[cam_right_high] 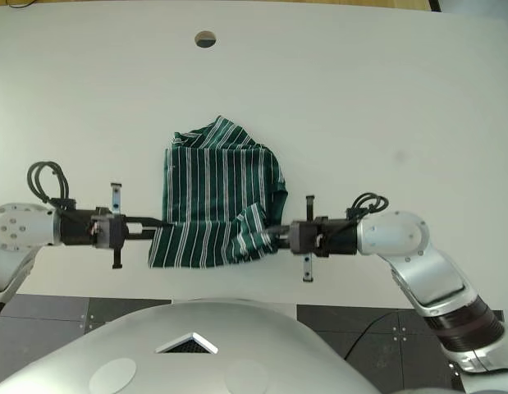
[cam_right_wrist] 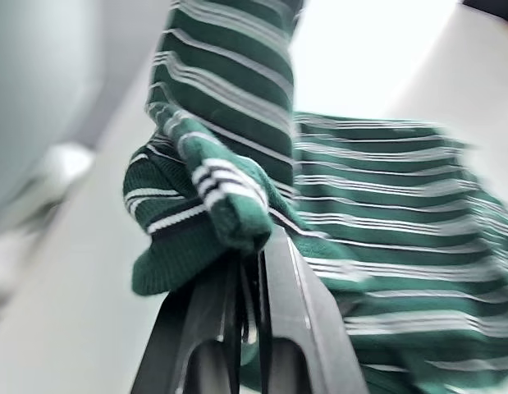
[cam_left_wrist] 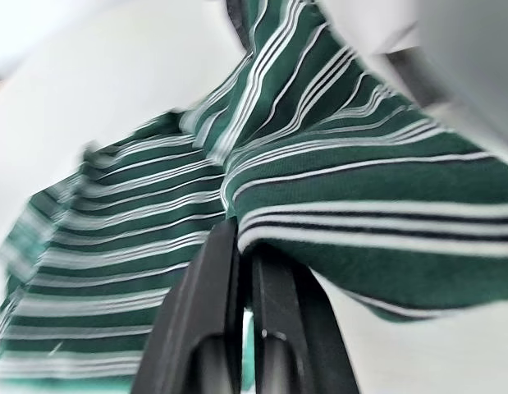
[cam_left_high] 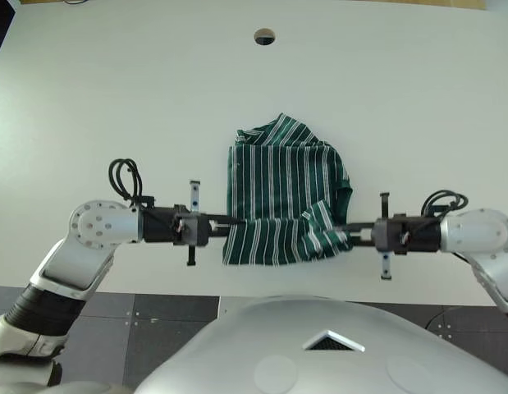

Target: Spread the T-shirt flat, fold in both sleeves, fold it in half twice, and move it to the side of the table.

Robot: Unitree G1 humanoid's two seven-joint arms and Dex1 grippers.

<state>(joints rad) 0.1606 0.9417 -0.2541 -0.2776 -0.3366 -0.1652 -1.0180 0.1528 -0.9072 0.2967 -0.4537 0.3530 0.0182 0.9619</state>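
White table (cam_left_high: 114, 98), T-shirt (cam_left_high: 278, 189) (bunched), sides pinched by left fingers (cam_left_wrist: 200, 312), right fingers (cam_right_wrist: 307, 328)

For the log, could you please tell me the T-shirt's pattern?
The T-shirt is dark green with thin white stripes, clearest in the left eye view.

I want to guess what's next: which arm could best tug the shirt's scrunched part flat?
Probably the right. The right tool is shut on the T-shirt at its bunched, curled-over corner, while the left tool grips the straighter edge.
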